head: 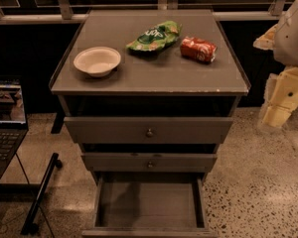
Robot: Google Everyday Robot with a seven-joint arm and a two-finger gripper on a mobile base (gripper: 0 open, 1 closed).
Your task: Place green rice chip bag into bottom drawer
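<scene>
green rice chip bag [154, 36] atop cabinet [154, 76], gripper [276, 116] well apart, beside cabinet

The robot's arm [294, 31] enters at the right edge of the camera view. Its white rounded upper segment sits high in the corner, partly cut off by the frame. Below it a cream-coloured section slants down and to the left, ending in the hand [277, 114], which hangs in the air pointing downward, touching nothing, at about mid-height of the view.
</scene>
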